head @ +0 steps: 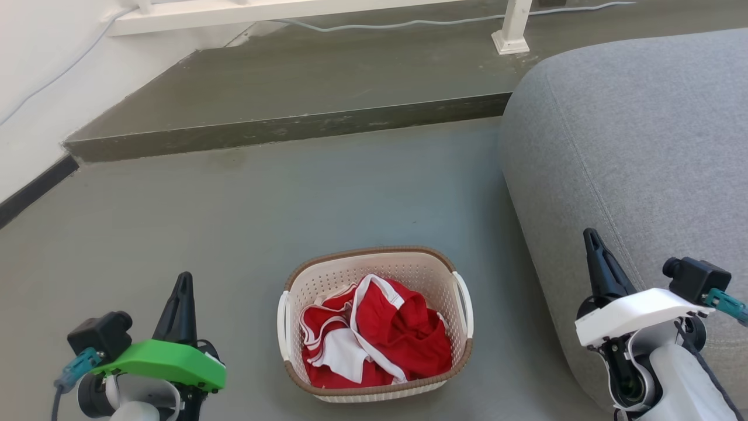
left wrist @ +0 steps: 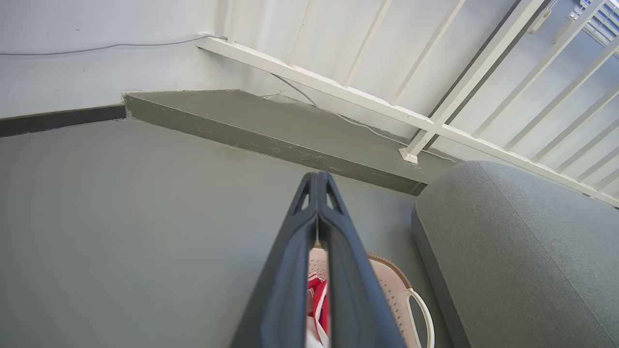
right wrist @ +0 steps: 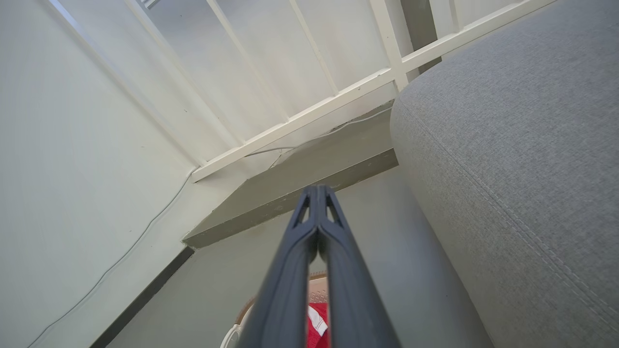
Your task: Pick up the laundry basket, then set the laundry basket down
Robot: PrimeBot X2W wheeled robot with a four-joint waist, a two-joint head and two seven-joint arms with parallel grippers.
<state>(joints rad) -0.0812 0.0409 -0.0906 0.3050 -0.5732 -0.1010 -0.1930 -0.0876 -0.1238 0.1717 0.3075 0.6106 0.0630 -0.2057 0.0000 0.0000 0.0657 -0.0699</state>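
The laundry basket (head: 432, 280), cream perforated plastic with a brown rim and white side loop handles, stands on the grey floor at the lower middle of the head view. Red and white clothes (head: 380, 336) lie inside it. My left gripper (head: 182, 286) is at the lower left, shut and empty, well to the left of the basket. At the lower right my right gripper (head: 591, 240) is shut and empty, beside the sofa. The left wrist view has the basket (left wrist: 394, 285) behind the left gripper (left wrist: 317, 179). Under the right gripper (right wrist: 316, 191), the right wrist view catches a bit of the basket (right wrist: 316, 290).
A large grey sofa (head: 643, 146) fills the right side, close to the basket. A raised grey step (head: 292, 88) runs across the back, with a white railing post (head: 513, 29) and a cable on it. A white wall (head: 29, 76) bounds the left.
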